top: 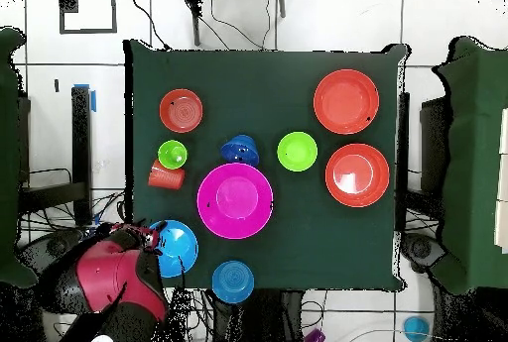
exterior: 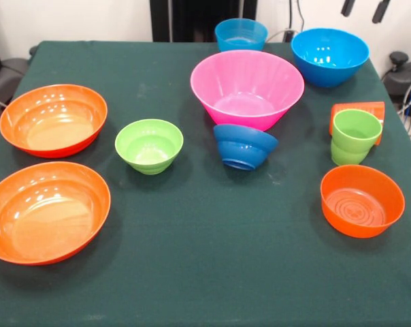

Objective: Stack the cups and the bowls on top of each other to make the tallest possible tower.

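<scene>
Nothing stacked: every piece sits alone on the green table (exterior: 205,272).

Big pink bowl (exterior: 247,87) upright, mid-table toward the far side, standing on the cloth, not nested in anything. Just in front of it, touching or nearly so, small dark blue bowl (exterior: 244,146) lies tipped over, base facing the camera. Small lime green bowl (exterior: 149,145) upright, a bit to the left of dk blue in front view, apart from it.

Two wide shallow orange bowls at front-view left: one farther back (exterior: 53,120), one nearer the camera (exterior: 47,211), close together but not overlapping. Smaller orange bowl (exterior: 362,200) upright at front-view right, near edge side.

Lime green cup (exterior: 355,137) upright, stepped base, just behind the smaller orange bowl. Orange cup (exterior: 358,111) lies on its side right behind the green cup, prob. touching it; partly hidden, can't be sure.

Two sky blue bowls at the far edge: larger one (exterior: 329,56) behind-right of pink, smaller one (exterior: 241,35) behind pink, both upright, apart from each other.

Gripper (exterior: 364,9): only two dark tips show at the top edge in front view, above the larger sky blue bowl, parted with a clear gap, holding nothing. Overhead view shows the red & black arm (top: 114,279) drawn back at the table corner beside that bowl.
</scene>
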You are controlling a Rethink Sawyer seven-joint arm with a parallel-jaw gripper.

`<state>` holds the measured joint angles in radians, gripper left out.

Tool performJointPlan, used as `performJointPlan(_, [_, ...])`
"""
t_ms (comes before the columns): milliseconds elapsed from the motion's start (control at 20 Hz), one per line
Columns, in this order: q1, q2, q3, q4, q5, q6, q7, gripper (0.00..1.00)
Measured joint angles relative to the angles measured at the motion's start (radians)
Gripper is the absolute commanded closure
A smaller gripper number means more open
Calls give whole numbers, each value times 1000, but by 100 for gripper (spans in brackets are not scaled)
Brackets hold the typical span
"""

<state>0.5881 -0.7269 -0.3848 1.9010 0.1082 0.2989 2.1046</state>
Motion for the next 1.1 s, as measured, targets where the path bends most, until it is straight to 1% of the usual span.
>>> performJointPlan(450, [1,-45,0,22,0,0,0,0])
performJointPlan(1100, [4,-35,4,22,0,0,0,0])
